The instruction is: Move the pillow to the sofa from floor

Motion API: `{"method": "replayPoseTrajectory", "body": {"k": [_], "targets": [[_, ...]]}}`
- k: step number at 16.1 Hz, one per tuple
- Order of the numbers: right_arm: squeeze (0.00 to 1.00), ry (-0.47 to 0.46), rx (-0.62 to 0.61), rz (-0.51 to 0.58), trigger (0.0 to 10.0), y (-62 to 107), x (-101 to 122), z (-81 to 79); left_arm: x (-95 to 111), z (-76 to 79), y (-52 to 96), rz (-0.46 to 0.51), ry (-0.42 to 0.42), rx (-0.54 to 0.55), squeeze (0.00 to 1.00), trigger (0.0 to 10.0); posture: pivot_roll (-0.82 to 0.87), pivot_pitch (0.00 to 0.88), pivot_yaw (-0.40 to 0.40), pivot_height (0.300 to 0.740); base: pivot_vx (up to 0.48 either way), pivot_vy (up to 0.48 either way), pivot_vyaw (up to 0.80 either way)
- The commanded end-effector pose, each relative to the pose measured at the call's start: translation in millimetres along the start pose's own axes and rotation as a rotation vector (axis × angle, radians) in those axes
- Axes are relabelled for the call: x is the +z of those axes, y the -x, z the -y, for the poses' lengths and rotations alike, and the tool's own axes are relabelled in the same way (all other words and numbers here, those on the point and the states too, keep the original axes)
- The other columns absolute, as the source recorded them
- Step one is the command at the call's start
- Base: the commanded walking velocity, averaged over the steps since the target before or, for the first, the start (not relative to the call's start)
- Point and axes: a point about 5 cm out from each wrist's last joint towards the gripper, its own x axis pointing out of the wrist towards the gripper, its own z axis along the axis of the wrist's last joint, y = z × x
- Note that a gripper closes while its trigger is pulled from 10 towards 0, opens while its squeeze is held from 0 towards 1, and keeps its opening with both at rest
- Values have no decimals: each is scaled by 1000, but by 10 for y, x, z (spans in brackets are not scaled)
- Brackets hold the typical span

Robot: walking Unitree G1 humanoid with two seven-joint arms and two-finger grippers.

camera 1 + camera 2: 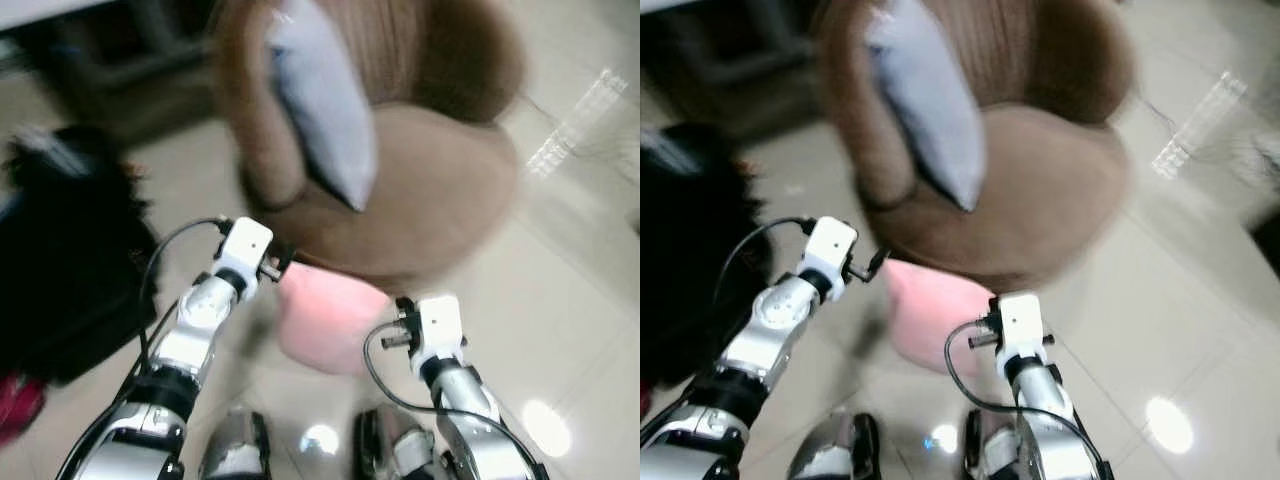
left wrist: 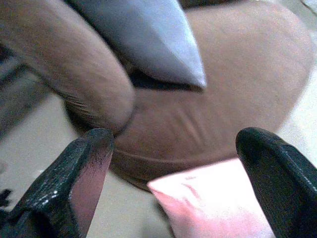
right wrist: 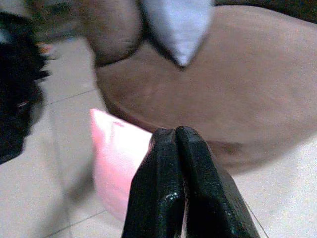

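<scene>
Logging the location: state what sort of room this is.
Probably a home living room: a round brown sofa chair with a grey cushion, a pink pillow on the glossy tiled floor.

I can't read any text, label, brand, number or sign in these frames. The head views are blurred, and the wrist views give me nothing lettered either.
</scene>
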Motion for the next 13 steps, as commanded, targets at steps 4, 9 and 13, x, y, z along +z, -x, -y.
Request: {"method": "replayPoseTrajectory", "body": {"k": [4,9,13], "targets": [[0,13,-11,-26,10000,38,-60,26,-78,38,27,-22,19,-6,0,10000,-149,247,-8,702,0,0,0],[0,18,-12,-25,10000,35,-52,34,-70,44,23,-17,21,-8,0,10000,-150,249,-9,702,0,0,0],[0,17,-20,-22,10000,15,-25,50,-55,39,10,-13,37,-7,0,10000,-152,262,-11,702,0,0,0]]}}
